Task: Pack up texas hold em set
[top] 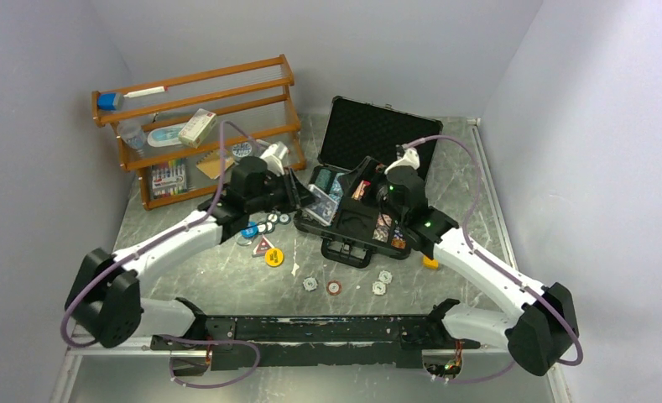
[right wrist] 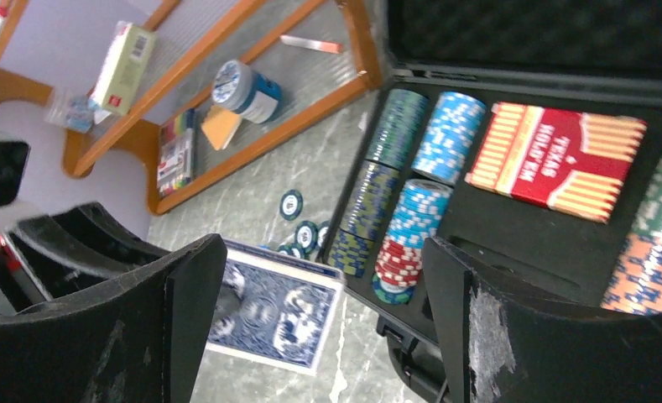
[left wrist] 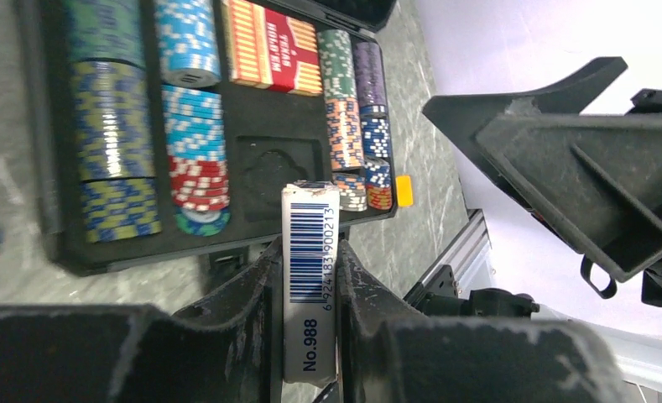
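The black case (top: 354,243) lies open mid-table, its foam-lined lid (top: 377,130) propped up behind. Rows of striped chips (left wrist: 109,126) fill its slots, and a red card deck (right wrist: 558,159) lies among them. My left gripper (left wrist: 309,248) is shut on a blue-backed card deck (left wrist: 310,277), held edge-on at the case's left side; the same blue deck (right wrist: 277,311) shows in the right wrist view. My right gripper (right wrist: 323,252) hangs open over the case with nothing between its fingers. Loose chips (top: 333,287) and button tokens (top: 274,257) lie on the table.
An orange wooden rack (top: 193,126) with assorted items stands at the back left. A small orange cube (top: 430,261) sits by the case's right front corner. More loose chips (top: 268,222) lie left of the case, under the left arm.
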`<control>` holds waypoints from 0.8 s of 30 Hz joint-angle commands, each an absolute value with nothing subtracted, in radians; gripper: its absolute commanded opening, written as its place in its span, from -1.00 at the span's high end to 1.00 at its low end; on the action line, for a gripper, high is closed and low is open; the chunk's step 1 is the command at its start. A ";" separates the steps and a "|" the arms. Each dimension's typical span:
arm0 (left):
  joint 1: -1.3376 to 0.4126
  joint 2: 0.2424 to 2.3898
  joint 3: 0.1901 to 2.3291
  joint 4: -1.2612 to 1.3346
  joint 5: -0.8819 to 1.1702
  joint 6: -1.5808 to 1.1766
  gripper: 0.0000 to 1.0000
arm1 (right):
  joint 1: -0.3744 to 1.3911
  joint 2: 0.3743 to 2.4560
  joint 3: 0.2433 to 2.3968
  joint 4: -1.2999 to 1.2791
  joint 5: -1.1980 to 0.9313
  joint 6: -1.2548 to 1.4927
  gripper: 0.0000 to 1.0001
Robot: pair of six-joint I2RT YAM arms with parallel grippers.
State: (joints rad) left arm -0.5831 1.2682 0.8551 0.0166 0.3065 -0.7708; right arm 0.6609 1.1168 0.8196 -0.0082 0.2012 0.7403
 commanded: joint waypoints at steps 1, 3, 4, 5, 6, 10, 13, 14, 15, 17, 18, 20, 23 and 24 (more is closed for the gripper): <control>-0.684 1.356 0.865 0.276 0.211 -0.848 0.86 | 0.575 1.090 0.795 -0.093 0.148 0.862 -0.82; -0.720 1.420 0.877 0.335 0.169 -0.865 0.86 | 0.528 1.071 0.777 -0.089 0.123 0.868 -0.81; -0.732 1.455 0.887 0.358 0.156 -0.869 0.86 | 0.510 1.063 0.770 -0.091 0.120 0.870 -0.81; -0.739 1.487 0.893 0.384 0.149 -0.873 0.86 | 0.499 1.052 0.764 -0.094 0.120 0.867 -0.80; -0.744 1.516 0.897 0.406 0.147 -0.877 0.86 | 0.475 1.042 0.760 -0.096 0.120 0.860 -0.80; -0.756 1.596 0.909 0.466 0.130 -0.882 0.86 | 0.440 1.011 0.752 -0.109 0.135 0.824 -0.80; -0.755 1.666 0.934 0.495 0.180 -0.887 0.86 | 0.435 1.002 0.748 -0.112 0.155 0.794 -0.79; -0.756 1.686 0.937 0.514 0.195 -0.893 0.86 | 0.433 1.002 0.748 -0.117 0.165 0.789 -0.80; -0.755 1.703 0.942 0.526 0.205 -0.897 0.86 | 0.433 1.004 0.746 -0.121 0.173 0.785 -0.79; -0.756 1.733 0.957 0.533 0.222 -0.899 0.86 | 0.431 1.006 0.744 -0.125 0.177 0.779 -0.79; -0.755 1.743 0.965 0.535 0.226 -0.899 0.86 | 0.431 1.006 0.743 -0.127 0.179 0.777 -0.79; -0.756 1.758 0.970 0.547 0.217 -0.901 0.86 | 0.430 1.009 0.735 -0.116 0.177 0.768 -0.80; -0.756 1.776 0.983 0.530 0.206 -0.910 0.86 | 0.428 1.027 0.723 -0.107 0.186 0.761 -0.80; -0.757 1.781 0.988 0.523 0.217 -0.914 0.86 | 0.426 1.036 0.721 -0.106 0.188 0.760 -0.79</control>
State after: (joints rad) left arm -0.7509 1.7702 0.9371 0.4469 0.1917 -0.8970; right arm 0.4381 1.0164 0.7410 -0.1116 0.1589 0.7826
